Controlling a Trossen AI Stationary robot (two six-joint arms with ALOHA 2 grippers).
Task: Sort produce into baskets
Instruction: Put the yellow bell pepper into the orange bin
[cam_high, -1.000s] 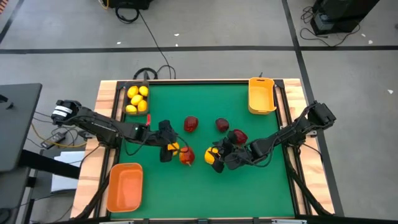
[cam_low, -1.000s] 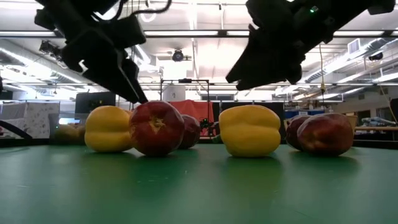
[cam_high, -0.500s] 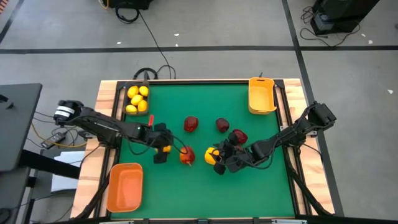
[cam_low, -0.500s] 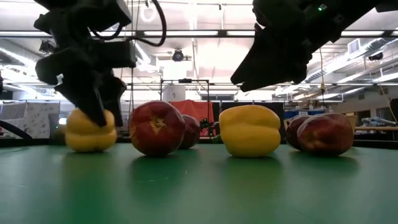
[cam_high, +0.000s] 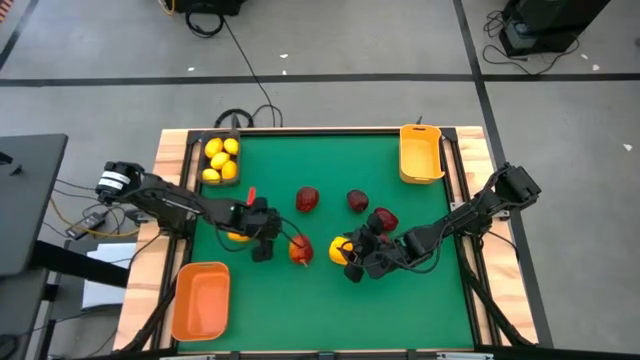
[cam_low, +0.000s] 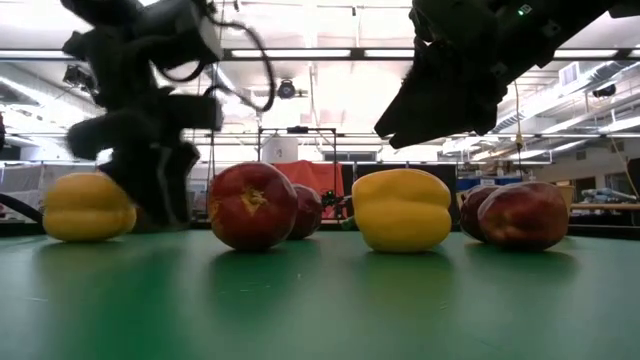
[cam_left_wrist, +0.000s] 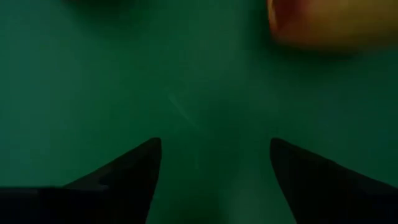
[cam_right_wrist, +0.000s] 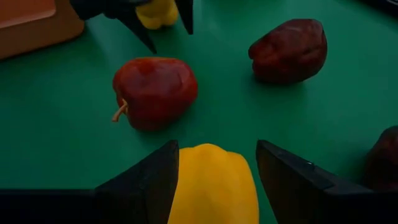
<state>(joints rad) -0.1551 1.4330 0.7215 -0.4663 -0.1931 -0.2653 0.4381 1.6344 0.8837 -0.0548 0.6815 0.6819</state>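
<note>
Lobed yellow pepper (cam_low: 88, 207) rolled from left end effector (cam_high: 262, 243) (apart) | right end effector (cam_right_wrist: 214, 177) apart

We see a green table (cam_high: 320, 310) with pale wood edges. Yellow lemons (cam_high: 220, 159) fill a black bin (cam_high: 196, 161); the other bins are yellow-orange (cam_high: 420, 155) and deeper orange (cam_high: 201, 300). Dark red apples (cam_high: 307, 200) and yellow peppers (cam_low: 402, 209) lie between dark pincers (cam_right_wrist: 216, 167).

bright ceiling strip lights (cam_low: 300, 52), dim, blurred left wrist view, possibly motion-smeared left gripper (cam_low: 150, 200)
</note>
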